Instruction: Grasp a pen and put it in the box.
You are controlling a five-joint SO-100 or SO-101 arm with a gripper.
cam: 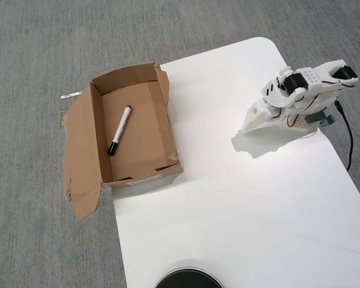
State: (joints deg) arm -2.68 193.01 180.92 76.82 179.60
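Note:
The pen (120, 129), a slim white marker with its black cap toward the lower left, lies slanted on the floor of the box (168, 114). This brown cardboard box sits at the white table's left edge, with one torn flap (78, 156) splayed flat over the carpet. Far off at the table's right side the white arm is folded low. Its gripper (248, 126) points down-left at the tabletop, fingers together, holding nothing.
A round black object (188, 279) pokes in at the bottom edge. A black cable (348, 138) runs down the right side behind the arm. Bare white table (228, 204) lies between box and arm; grey carpet surrounds it.

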